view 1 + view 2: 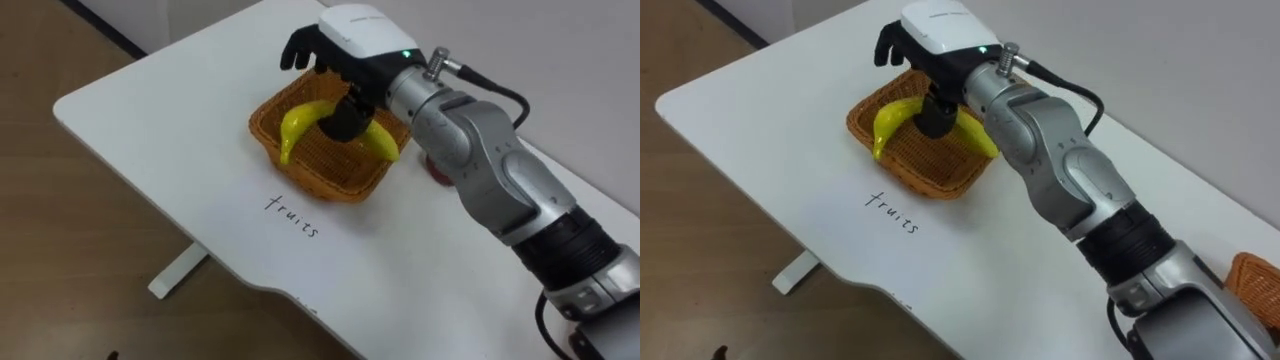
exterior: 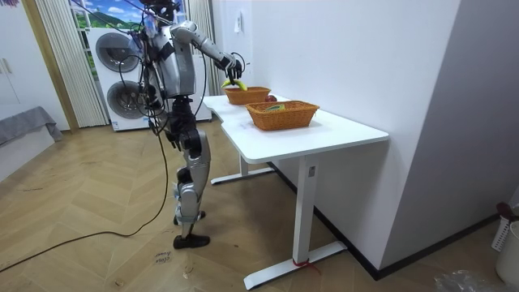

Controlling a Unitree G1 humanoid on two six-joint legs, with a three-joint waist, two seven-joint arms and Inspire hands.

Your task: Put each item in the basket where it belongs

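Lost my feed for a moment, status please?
Right hand fingers curled on banana. Banana above fruits basket. Nothing blocking the basket.

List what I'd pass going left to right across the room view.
Curtain → stacked washing machines → banana held in the right hand → far basket → near basket.

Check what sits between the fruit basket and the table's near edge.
Only the handwritten word fruits on the white table; the rest of that stretch is bare. Both eye views show it, just below the basket.
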